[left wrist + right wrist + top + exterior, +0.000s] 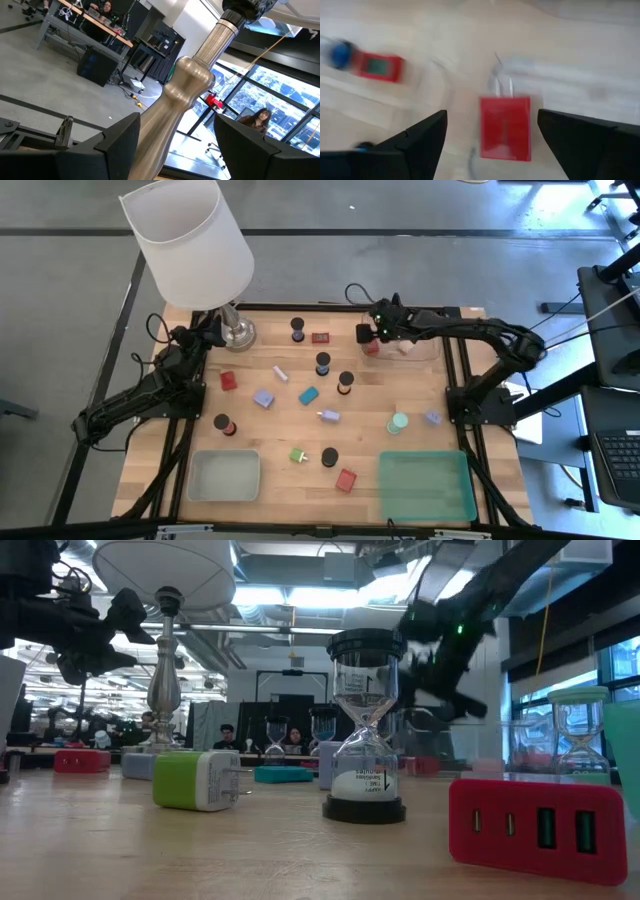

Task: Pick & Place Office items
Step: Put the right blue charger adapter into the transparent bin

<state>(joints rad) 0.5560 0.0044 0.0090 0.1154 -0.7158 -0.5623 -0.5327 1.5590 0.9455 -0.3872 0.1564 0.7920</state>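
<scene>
A: Where's the red charger block (505,128)?
B: Lying in the clear tray (425,352) at the bench's (280,420) far right, beside a pale piece.
A: And the right tool (372,333)?
B: Above the block, fingers spread wide apart, gripping nothing.
A: The left tool (172,145)?
B: Open, its fingers either side of the lamp's (190,240) metal stem. Other items lie scattered over the bench.

Small print on hourglass (366,728) glass bulb, too small to read.
</scene>
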